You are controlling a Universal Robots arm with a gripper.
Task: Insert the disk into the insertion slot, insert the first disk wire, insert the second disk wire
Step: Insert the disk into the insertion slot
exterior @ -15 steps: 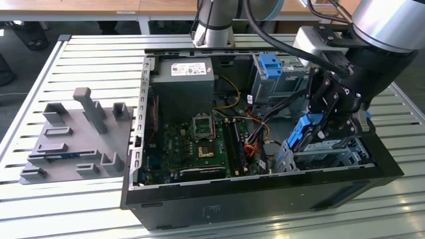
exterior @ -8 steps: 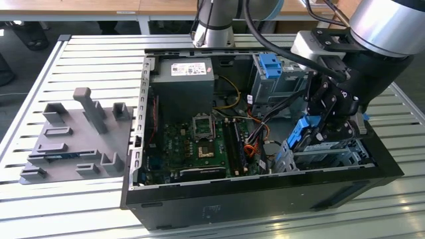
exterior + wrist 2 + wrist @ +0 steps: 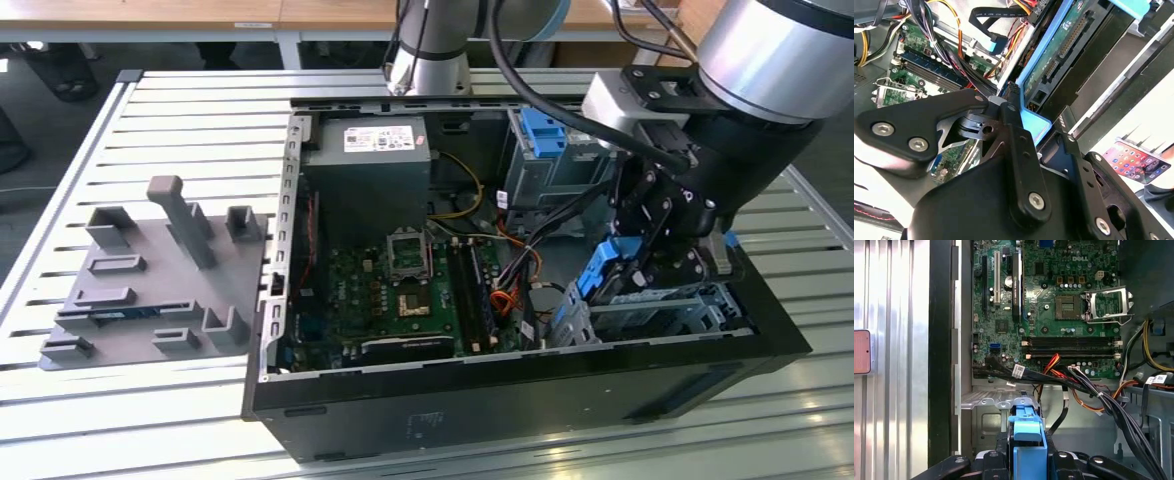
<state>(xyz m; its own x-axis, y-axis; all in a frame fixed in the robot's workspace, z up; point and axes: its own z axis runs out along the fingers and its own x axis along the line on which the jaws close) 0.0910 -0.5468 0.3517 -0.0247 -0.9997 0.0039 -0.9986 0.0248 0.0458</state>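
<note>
My gripper point(image 3: 638, 262) is shut on the disk point(image 3: 609, 268), gripping its bright blue carrier frame. It holds the disk steeply tilted over the insertion slot point(image 3: 657, 314), a low silver cage at the case's near corner on the exterior view's right. In the second wrist view the disk point(image 3: 1066, 42) shows its green circuit board and connectors, and the gripper point(image 3: 1029, 121) clamps the blue frame's end. The blue frame point(image 3: 1027, 434) stands between the fingers in the first wrist view, above the slot's sheet metal point(image 3: 985, 416). A bundle of black cables point(image 3: 1089, 389) runs loose beside it.
The open computer case point(image 3: 534, 365) lies on a slatted metal table point(image 3: 160, 110). Inside are the motherboard point(image 3: 400, 290), a power supply point(image 3: 367, 170) and a taller grey cage with a blue latch point(image 3: 545, 135). A grey fixture plate point(image 3: 160, 275) lies at the exterior view's left.
</note>
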